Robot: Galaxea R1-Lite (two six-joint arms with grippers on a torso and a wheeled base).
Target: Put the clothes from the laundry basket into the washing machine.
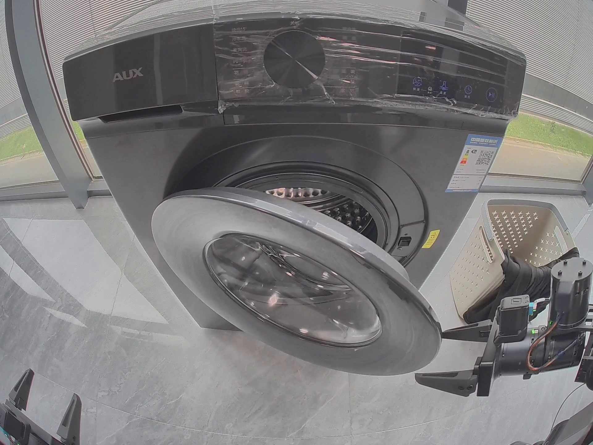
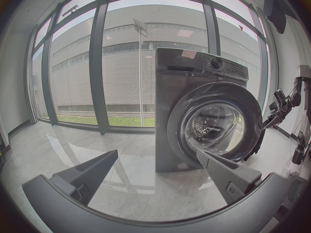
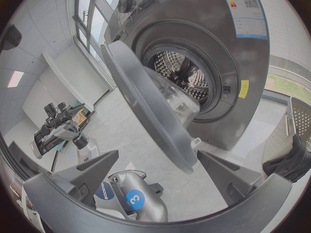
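Grey floor [image 1: 123,341] carries the basket [image 1: 474,266], whose dark clothes [image 1: 517,279] look soft and light: pinch a bunched fold; right hand [image 1: 431,357] open, empty

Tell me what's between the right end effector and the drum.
The open washer door, its edge near the right end effector, partly screens the drum, in the right wrist view.

floor [image 1: 92,316]: grey marble tiles | on it: washing machine [image 1: 148,168], laundry basket [image 1: 474,267]

The washer [image 1: 142,168] is clad in dark satin metal, its door [image 1: 290,288] glazed and glossy. The basket [image 1: 475,267] is moulded in matt perforated plastic. The floor [image 1: 92,292] is polished.
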